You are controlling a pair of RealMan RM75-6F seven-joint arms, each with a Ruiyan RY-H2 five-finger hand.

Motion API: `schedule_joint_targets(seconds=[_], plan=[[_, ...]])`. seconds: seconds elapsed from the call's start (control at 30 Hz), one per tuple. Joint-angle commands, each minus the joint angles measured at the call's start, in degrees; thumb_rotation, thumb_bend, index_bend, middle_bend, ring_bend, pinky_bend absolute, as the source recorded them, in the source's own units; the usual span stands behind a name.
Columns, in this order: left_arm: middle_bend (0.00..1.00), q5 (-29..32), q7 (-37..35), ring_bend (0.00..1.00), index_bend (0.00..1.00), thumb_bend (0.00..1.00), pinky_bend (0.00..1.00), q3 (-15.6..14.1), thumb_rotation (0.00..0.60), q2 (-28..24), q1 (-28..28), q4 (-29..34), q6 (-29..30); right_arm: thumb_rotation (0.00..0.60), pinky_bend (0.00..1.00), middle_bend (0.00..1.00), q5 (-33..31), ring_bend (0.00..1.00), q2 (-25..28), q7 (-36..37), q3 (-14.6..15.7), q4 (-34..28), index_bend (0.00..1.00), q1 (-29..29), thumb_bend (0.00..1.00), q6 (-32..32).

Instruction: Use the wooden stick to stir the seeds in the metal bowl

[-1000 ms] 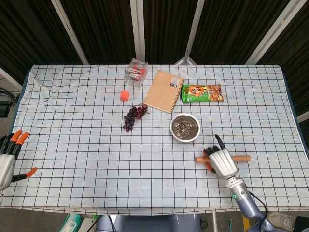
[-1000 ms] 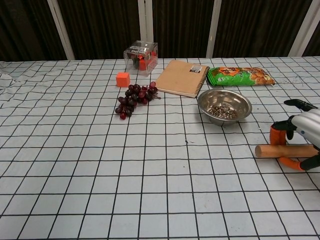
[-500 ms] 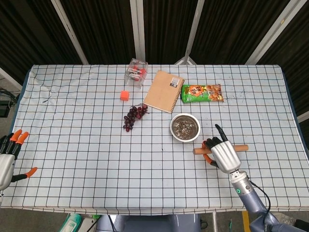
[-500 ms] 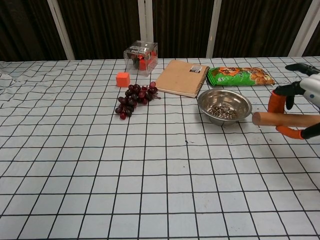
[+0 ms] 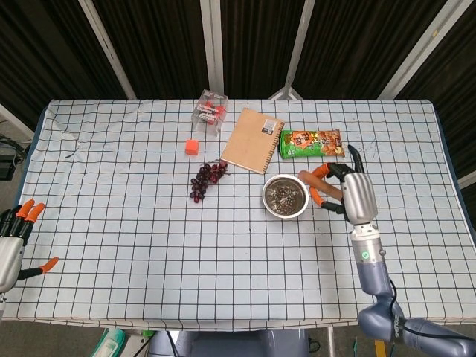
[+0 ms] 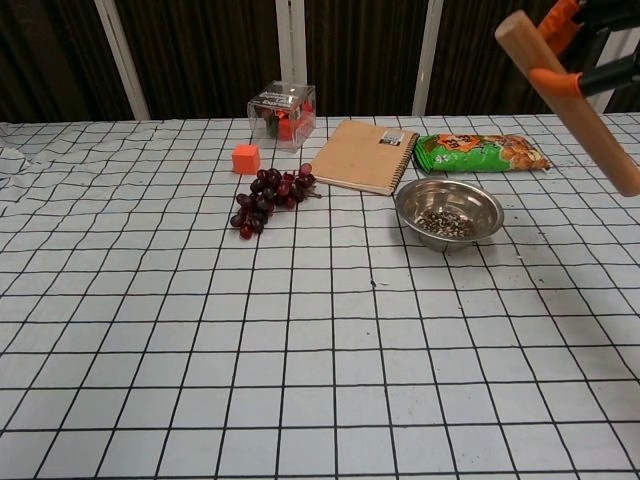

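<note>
Wooden stick (image 6: 570, 98): smooth, round, pale dowel, gripped in the right hand (image 5: 355, 195), lifted off the table (image 5: 134, 223) and tilted, one end near the rim of the metal bowl (image 5: 285, 196) in the head view, high at the upper right in the chest view. Orange-tipped fingers (image 5: 318, 198) wrapped around the shaft. Shiny steel bowl, round, holding dark speckled seeds (image 6: 445, 223), resting on the gridded white cloth beside a green snack packet (image 5: 311, 143). Left hand (image 5: 13, 242) low at the table's left edge, fingers spread, holding nothing.
</note>
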State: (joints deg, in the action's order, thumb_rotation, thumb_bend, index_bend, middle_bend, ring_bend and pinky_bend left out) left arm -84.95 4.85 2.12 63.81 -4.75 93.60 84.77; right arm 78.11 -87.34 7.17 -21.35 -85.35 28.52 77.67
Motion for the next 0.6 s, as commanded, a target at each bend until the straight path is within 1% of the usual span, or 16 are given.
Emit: schedule_joint_targets(seconds=[0.03, 0.1, 0.23, 0.33, 0.47, 0.6], plan=[[0.0, 0.1, -0.3, 0.0, 0.0, 0.07, 0.0, 0.0, 0.6, -0.1, 0.0, 0.1, -0.1, 0.6, 0.0, 0.61, -6.5, 0.49, -3.6, 4.6, -5.5, -0.9, 0.73, 2.7, 0.46, -1.5], [0.0, 0.1, -0.6, 0.0, 0.0, 0.07, 0.0, 0.0, 0.6, -0.2, -0.1, 0.2, -0.2, 0.6, 0.0, 0.61, -8.7, 0.49, -5.9, 6.3, -7.7, 0.2, 0.73, 3.8, 0.46, -1.0], [0.0, 0.3, -1.1, 0.0, 0.0, 0.07, 0.0, 0.1, 0.6, -0.3, -0.1, 0.2, -0.4, 0.6, 0.0, 0.61, -9.9, 0.49, -10.3, 9.7, -10.1, 2.8, 0.73, 5.6, 0.46, 1.0], [0.0, 0.4, -1.5, 0.0, 0.0, 0.07, 0.0, 0.1, 0.6, -0.4, -0.2, 0.3, -0.6, 0.6, 0.0, 0.61, -10.5, 0.49, -14.5, 12.9, -12.1, 4.9, 0.73, 6.8, 0.46, 4.0], [0.0, 0.3, -1.8, 0.0, 0.0, 0.07, 0.0, 0.0, 0.6, -0.5, -0.2, 0.3, -0.7, 0.6, 0.0, 0.62, -10.9, 0.49, -19.6, 16.3, -13.4, 8.5, 0.74, 8.1, 0.46, 7.2], [0.0, 0.2, -2.1, 0.0, 0.0, 0.07, 0.0, 0.0, 0.6, -0.5, -0.2, 0.3, -0.7, 0.6, 0.0, 0.62, -10.4, 0.5, -23.1, 18.5, -13.0, 12.1, 0.74, 9.0, 0.46, 8.7]])
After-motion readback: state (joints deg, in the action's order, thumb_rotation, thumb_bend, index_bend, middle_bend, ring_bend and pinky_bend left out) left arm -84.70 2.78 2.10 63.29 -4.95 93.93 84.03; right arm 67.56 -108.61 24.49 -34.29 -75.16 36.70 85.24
